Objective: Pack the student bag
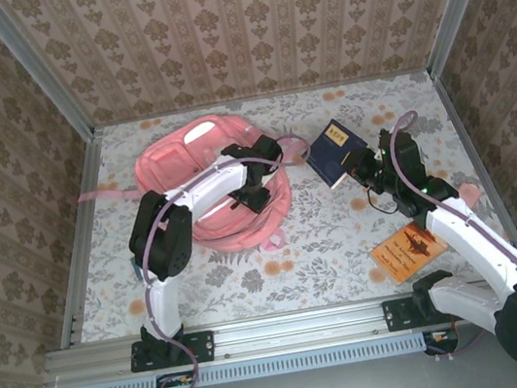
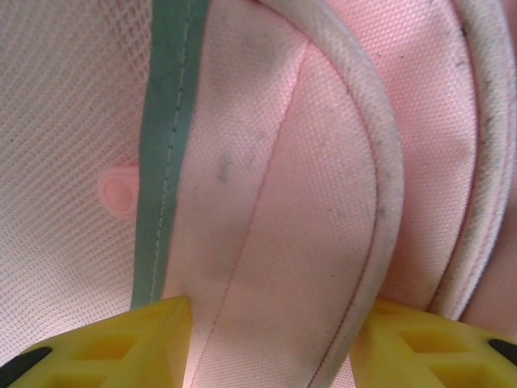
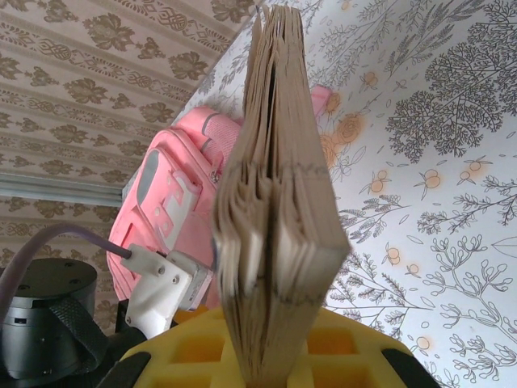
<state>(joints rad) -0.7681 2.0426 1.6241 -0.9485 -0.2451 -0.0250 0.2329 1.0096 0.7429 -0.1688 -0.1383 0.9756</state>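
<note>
Toward table's far left: student bag, left gripper pinching its fabric at opening. Right gripper clamps blue book just beside bag, not yet inside. Orange booklet near right edge unpacked.

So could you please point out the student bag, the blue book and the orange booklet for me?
student bag (image 1: pixel 166 159): top external view, its pink left side.
blue book (image 1: pixel 335 149): top external view, cover centre.
orange booklet (image 1: pixel 408 251): top external view, cover centre.

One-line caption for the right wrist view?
Right hand grips a book by its page edges, with the pink student bag behind.
</note>
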